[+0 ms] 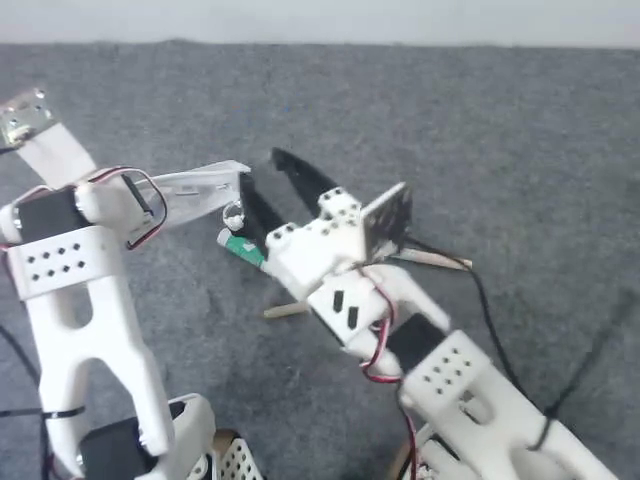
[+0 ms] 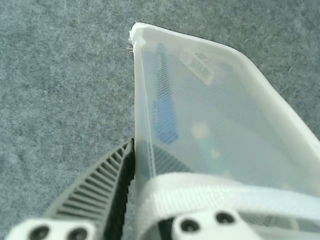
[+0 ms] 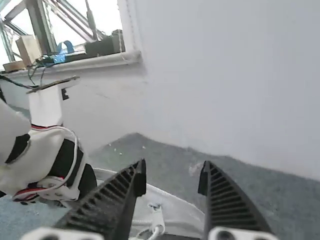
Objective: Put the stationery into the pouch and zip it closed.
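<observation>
Left wrist view: the left gripper (image 2: 144,167) is clamped on one end of a translucent white mesh pouch (image 2: 210,115). Its ribbed black finger (image 2: 112,187) presses on one face and a second one, mostly hidden by the pouch, lies against the other. The pouch runs from the grip toward the top of the frame, lifted off the grey felt-like table surface (image 2: 55,85). A blue pen (image 2: 164,107) shows through the mesh inside it, lying lengthwise.

In the high view this pouch (image 1: 200,190) sticks out from the left arm at centre left, and its free end with a small ring-shaped zip pull (image 1: 233,215) reaches just beside the right gripper (image 1: 260,167). That gripper's two black fingers are spread apart and hold nothing. The lower finger is next to the pouch's end; whether it touches it I cannot tell.

The right wrist view shows the right gripper (image 3: 173,165) with a clear gap between its fingers, and the pouch's white edge (image 3: 185,212) and zip pull (image 3: 156,219) lie low in the frame between them.

Below the pouch's end in the high view, a short white marker with a green band (image 1: 240,247) lies on the table, partly under the right arm. Two thin wooden sticks lie nearby, one at centre (image 1: 283,311) and one to the right (image 1: 435,260).
</observation>
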Controlling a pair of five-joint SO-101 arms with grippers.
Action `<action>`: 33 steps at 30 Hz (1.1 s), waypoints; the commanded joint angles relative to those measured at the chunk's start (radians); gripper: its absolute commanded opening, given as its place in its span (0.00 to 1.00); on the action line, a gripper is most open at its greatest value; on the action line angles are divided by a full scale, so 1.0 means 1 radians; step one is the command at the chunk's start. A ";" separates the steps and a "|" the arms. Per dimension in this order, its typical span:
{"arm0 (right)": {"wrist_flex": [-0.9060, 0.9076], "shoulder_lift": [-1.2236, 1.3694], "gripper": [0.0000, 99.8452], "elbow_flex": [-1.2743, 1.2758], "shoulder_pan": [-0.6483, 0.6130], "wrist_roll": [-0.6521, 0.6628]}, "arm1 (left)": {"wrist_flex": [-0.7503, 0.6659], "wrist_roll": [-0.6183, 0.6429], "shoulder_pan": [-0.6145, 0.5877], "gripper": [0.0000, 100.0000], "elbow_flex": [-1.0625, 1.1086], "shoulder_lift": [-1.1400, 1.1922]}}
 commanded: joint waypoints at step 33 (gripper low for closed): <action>0.782 0.317 0.16 -0.339 0.236 0.563 | -0.028 0.005 -0.005 0.02 -0.002 -0.005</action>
